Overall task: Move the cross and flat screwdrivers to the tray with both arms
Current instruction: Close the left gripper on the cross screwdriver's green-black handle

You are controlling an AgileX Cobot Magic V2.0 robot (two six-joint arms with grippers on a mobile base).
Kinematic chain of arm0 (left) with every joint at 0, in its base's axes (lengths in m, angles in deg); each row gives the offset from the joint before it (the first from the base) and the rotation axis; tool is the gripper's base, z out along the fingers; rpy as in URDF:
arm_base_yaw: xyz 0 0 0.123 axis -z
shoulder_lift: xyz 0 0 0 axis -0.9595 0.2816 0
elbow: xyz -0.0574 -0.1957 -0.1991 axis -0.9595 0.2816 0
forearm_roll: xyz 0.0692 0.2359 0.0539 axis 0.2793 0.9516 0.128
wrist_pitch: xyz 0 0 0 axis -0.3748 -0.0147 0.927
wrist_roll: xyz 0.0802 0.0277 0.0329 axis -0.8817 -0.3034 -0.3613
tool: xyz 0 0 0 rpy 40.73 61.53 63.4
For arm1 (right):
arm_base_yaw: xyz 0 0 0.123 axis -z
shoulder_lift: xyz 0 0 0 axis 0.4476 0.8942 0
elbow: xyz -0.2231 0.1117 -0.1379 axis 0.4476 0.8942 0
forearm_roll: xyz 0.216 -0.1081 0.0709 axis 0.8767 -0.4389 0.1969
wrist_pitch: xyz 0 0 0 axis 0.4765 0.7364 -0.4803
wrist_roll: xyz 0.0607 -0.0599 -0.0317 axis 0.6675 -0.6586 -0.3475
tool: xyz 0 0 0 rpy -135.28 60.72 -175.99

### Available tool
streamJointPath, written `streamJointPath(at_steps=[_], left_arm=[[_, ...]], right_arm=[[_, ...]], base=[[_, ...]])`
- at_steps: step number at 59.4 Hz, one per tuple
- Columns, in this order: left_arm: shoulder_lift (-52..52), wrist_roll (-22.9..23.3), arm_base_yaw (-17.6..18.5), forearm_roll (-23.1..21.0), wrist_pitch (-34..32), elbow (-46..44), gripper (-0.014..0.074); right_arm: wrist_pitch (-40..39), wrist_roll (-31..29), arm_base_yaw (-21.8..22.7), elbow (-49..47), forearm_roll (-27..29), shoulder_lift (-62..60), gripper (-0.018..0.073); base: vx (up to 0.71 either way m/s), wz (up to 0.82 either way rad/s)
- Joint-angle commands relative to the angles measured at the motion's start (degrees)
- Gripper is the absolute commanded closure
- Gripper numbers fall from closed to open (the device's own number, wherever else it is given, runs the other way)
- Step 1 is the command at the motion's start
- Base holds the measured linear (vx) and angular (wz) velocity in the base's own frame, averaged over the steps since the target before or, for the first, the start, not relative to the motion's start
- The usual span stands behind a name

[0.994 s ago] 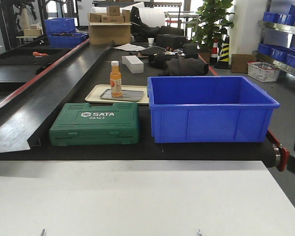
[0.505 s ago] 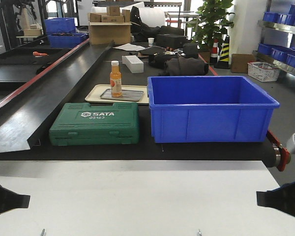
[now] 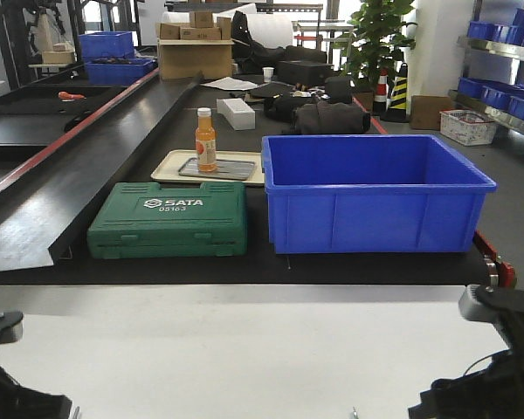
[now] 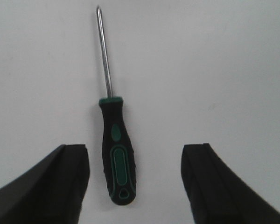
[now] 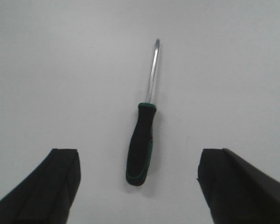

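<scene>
Two slim screwdrivers with black-and-green handles and thin steel shafts lie flat on the white bench (image 3: 244, 349): the left screwdriver (image 4: 116, 156) below my left pincer (image 4: 135, 149), the right screwdriver (image 5: 141, 144) below my right pincer (image 5: 138, 151). Both pincers hang wide apart, gripping nothing. The shallow shiny grey metal tray (image 3: 236, 168) sits well beyond, behind the green plastic tool case (image 3: 168, 218), with an orange drink bottle (image 3: 206, 140) standing on it. I worry the left handle lies off-centre, so closing may roll it aside; the deep blue plastic bin (image 3: 375, 218) could snag the right arm's carry, and the bottle could get knocked over.
</scene>
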Motion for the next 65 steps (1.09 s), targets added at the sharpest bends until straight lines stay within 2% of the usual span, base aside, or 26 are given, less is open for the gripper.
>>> streamJointPath(at_steps=[1,13,32,50,65], left_arm=[[1.0,-0.2,0.4,-0.1,0.3,-2.0,0.0038],[6.5,-0.2,0.4,1.3,1.0,-2.0,0.0038],[11.1,0.0,0.4,1.1,0.6,-1.6,0.0038],[11.3,0.3,2.1,0.1,-10.7,5.1,0.0038],[12.4,0.5,2.2,-0.5,-11.9,4.7,0.0038]], right_arm=[[-1.3,-2.8,-1.7,-2.0,3.0,1.6,-0.0003],[-1.6,-0.9,-5.8,-2.0,1.3,8.3,0.0025],[-1.6,3.6,-6.3,-2.0,-2.2,15.1,0.0031],[-1.9,3.6,-6.3,-2.0,-2.2,15.3,0.0031],[-1.9,3.8,-6.3,-2.0,-1.8,15.3,0.0031]], base=[[0.00,0.00],[0.00,0.00],[0.00,0.00],[0.00,0.00],[0.00,0.00]])
